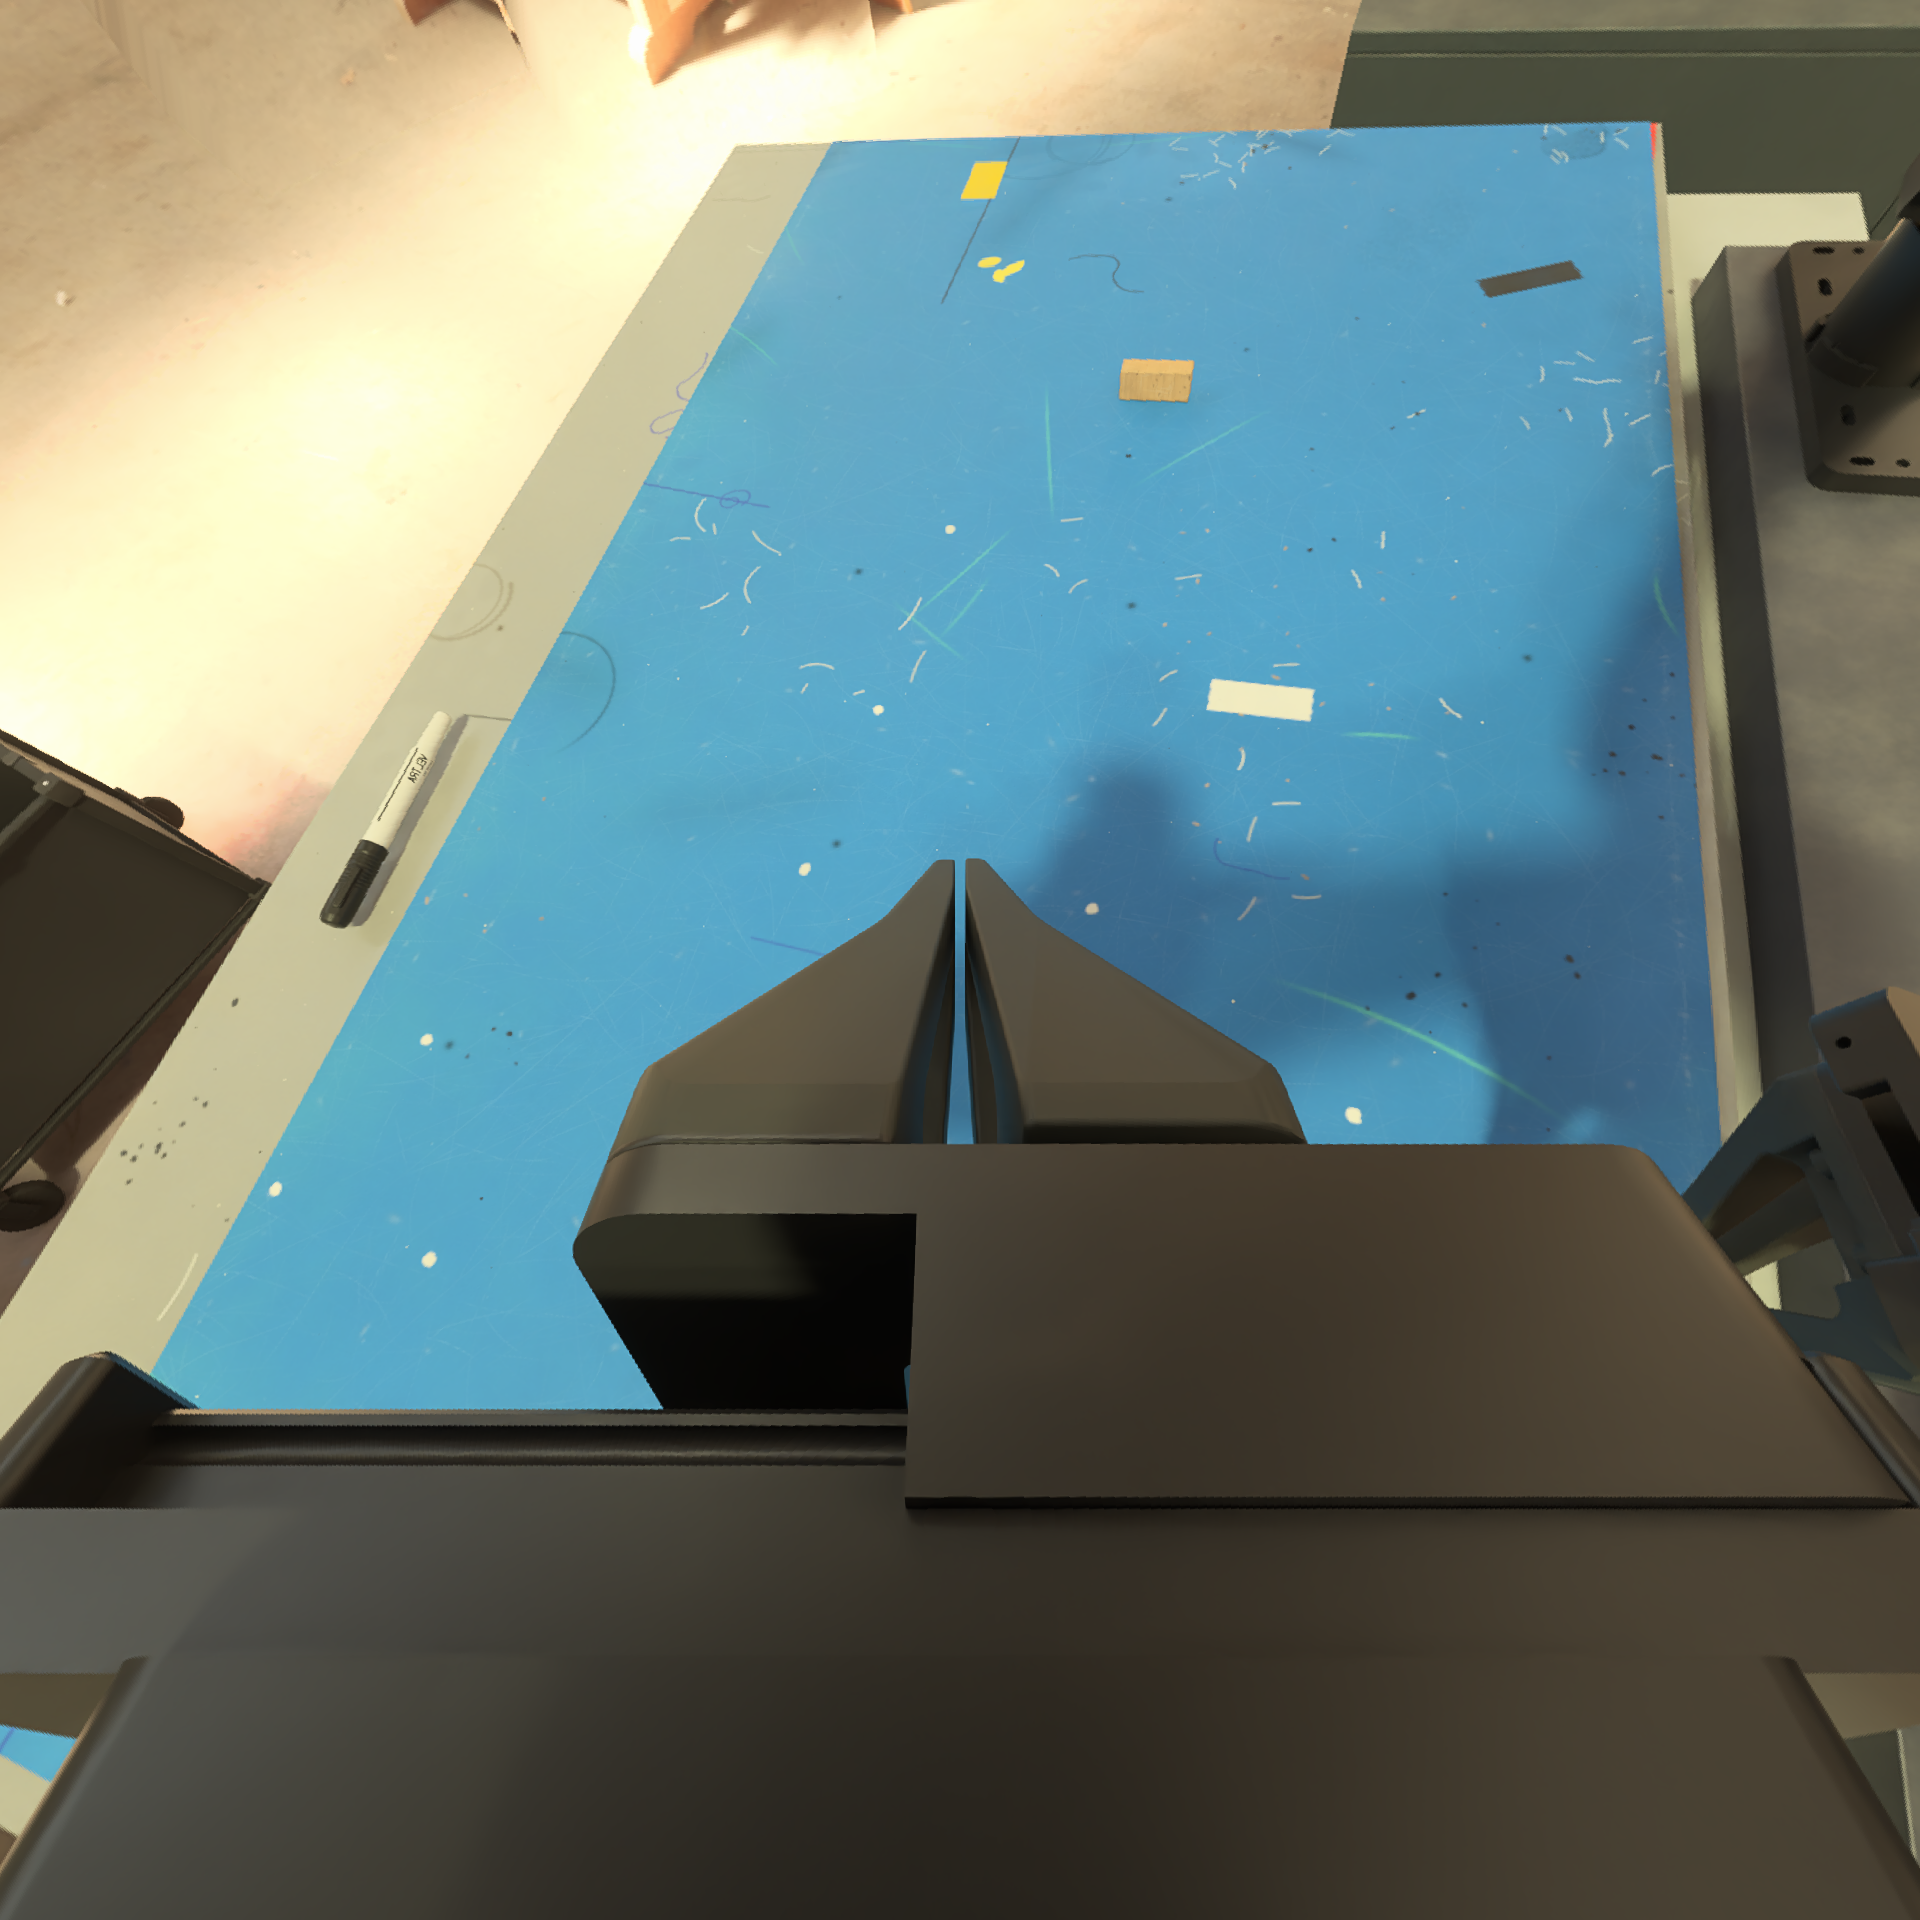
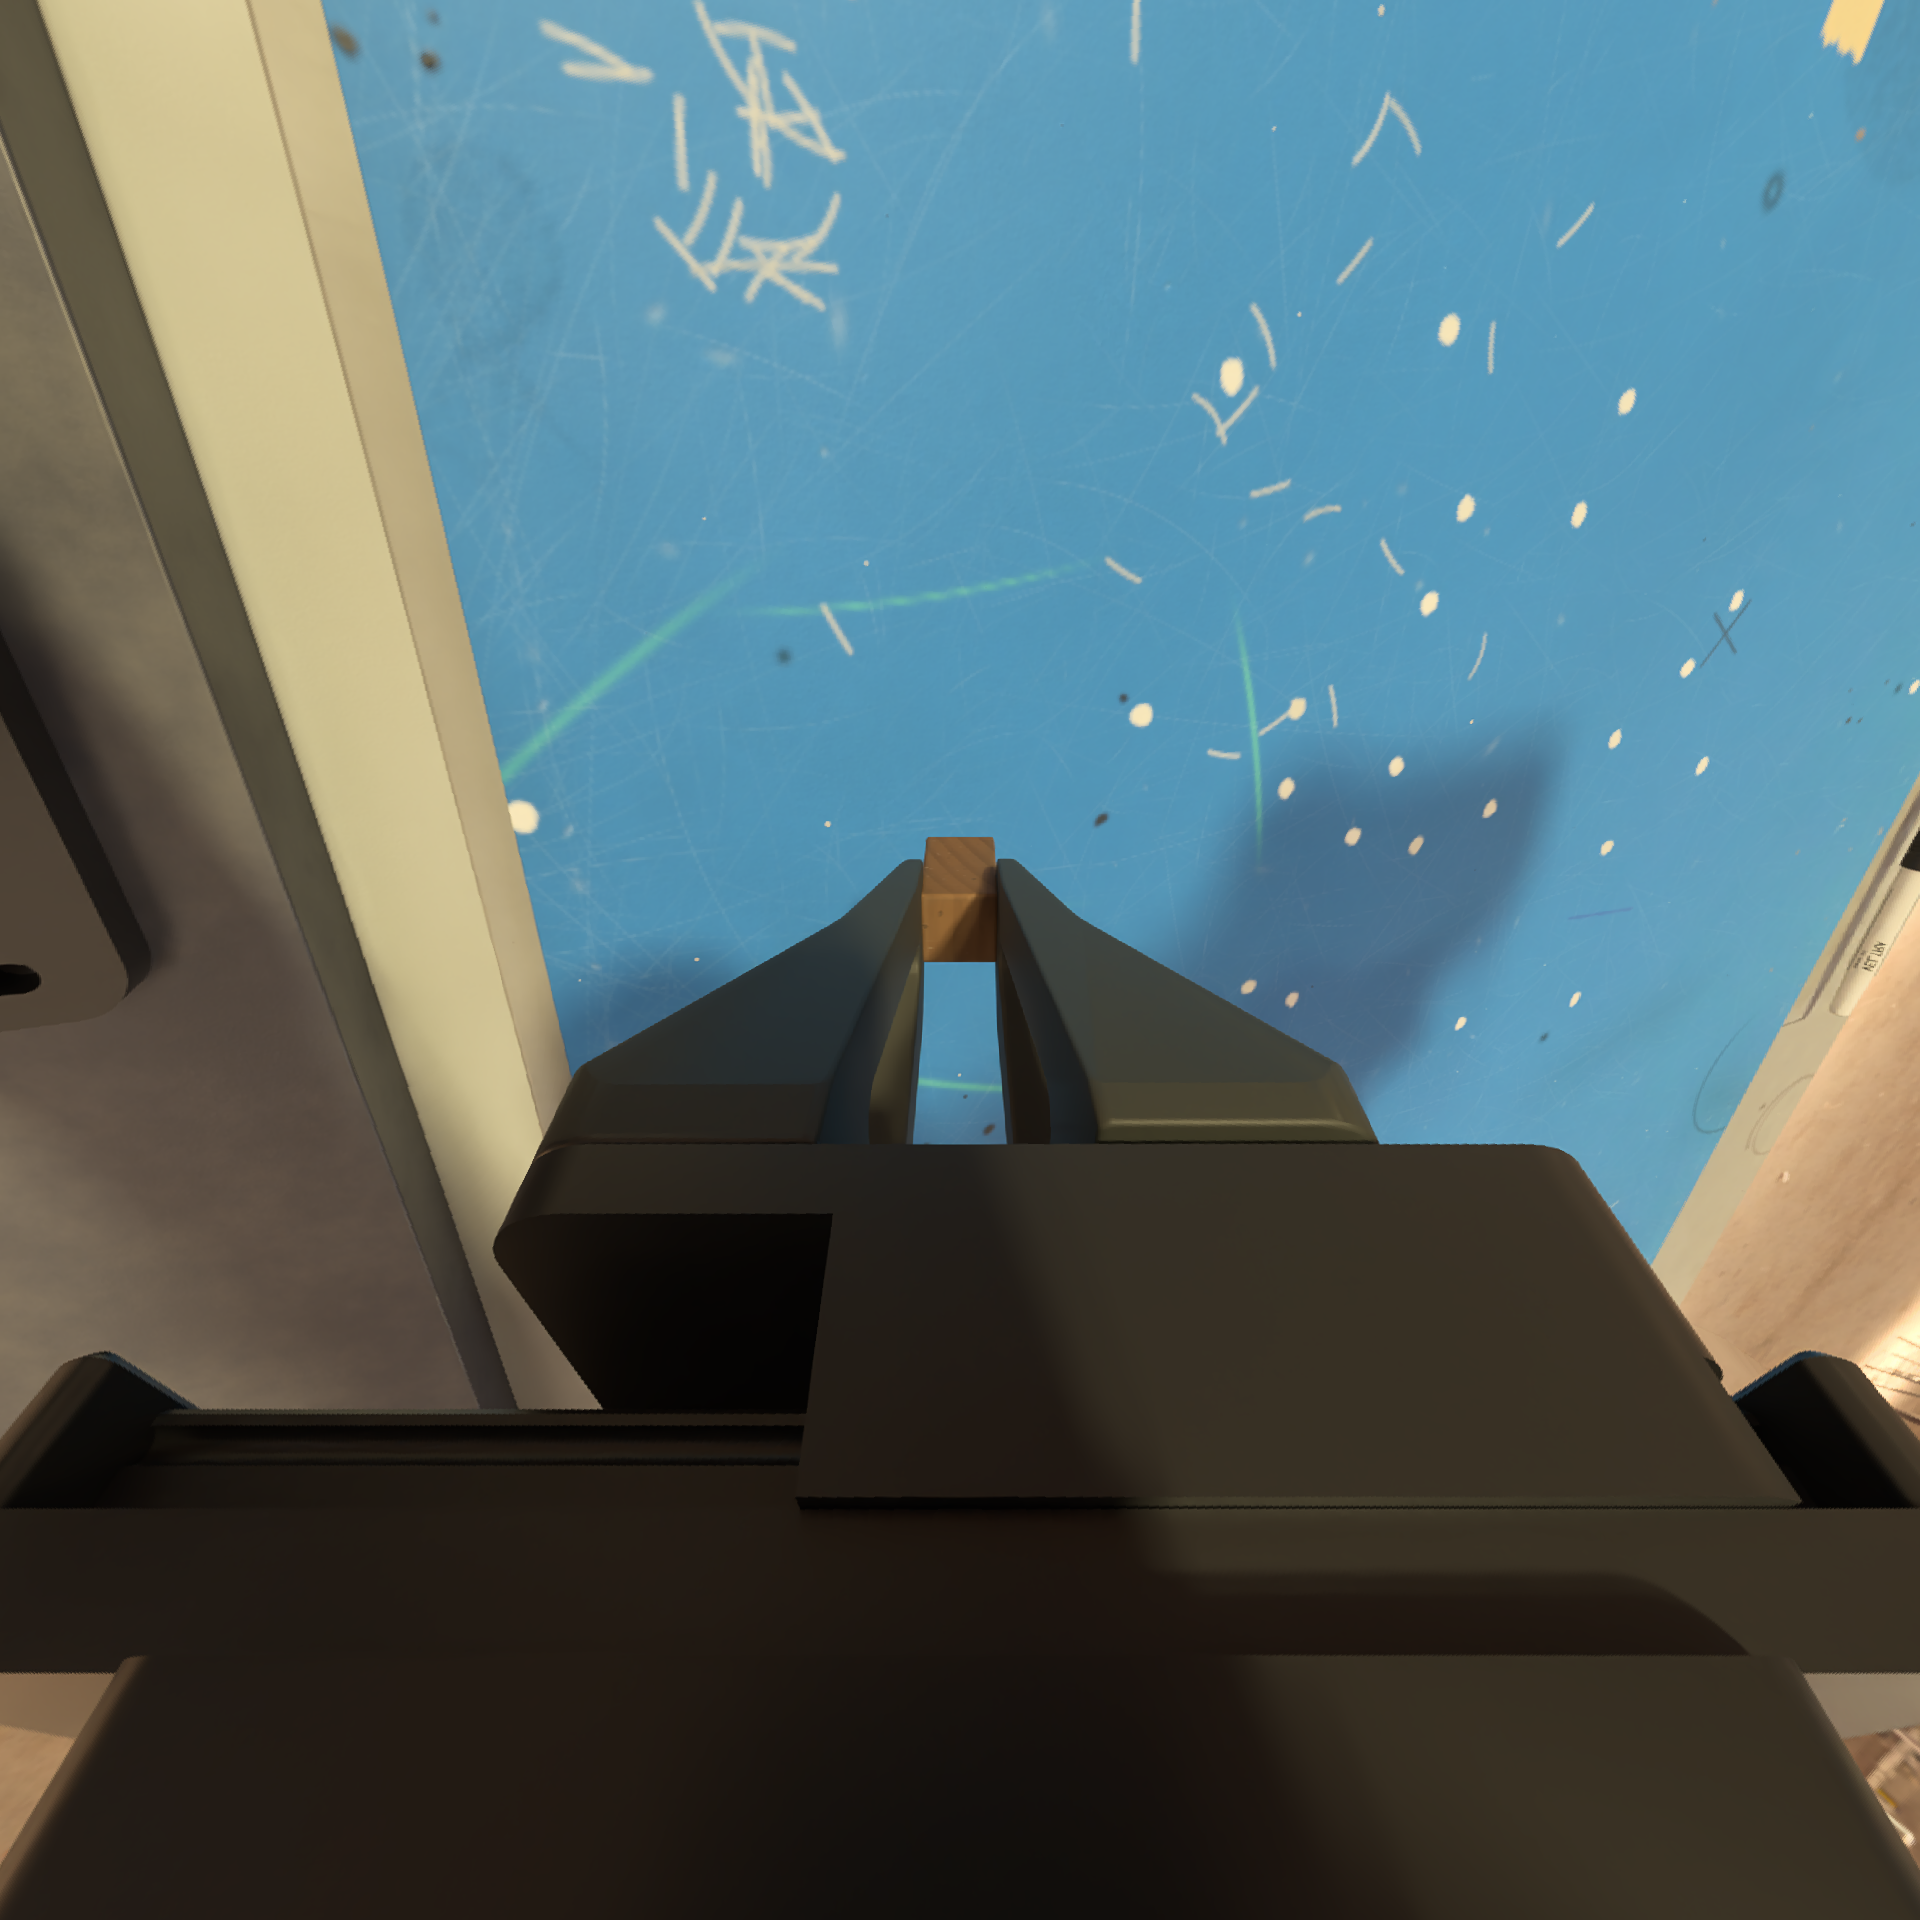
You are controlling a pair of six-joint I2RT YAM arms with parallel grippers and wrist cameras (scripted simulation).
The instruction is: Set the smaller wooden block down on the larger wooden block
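My right gripper [image 2: 959, 883] is shut on the smaller wooden block [image 2: 958, 896], a small brown cube held between the fingertips above the blue mat [image 2: 1039, 416]. The larger wooden block [image 1: 1155, 379], a pale tan brick, lies on the blue mat [image 1: 1143, 582] far ahead of my left gripper [image 1: 959, 868]. The left gripper is shut and empty, hovering over the near middle of the mat. The larger block does not show in the right wrist view.
A black and white marker pen [image 1: 387, 819] lies on the grey table edge at left; it also shows at the right edge of the right wrist view [image 2: 1875, 951]. Tape patches on the mat: yellow [image 1: 983, 179], dark [image 1: 1527, 278], white [image 1: 1259, 698]. An arm base [image 1: 1849, 364] stands at right.
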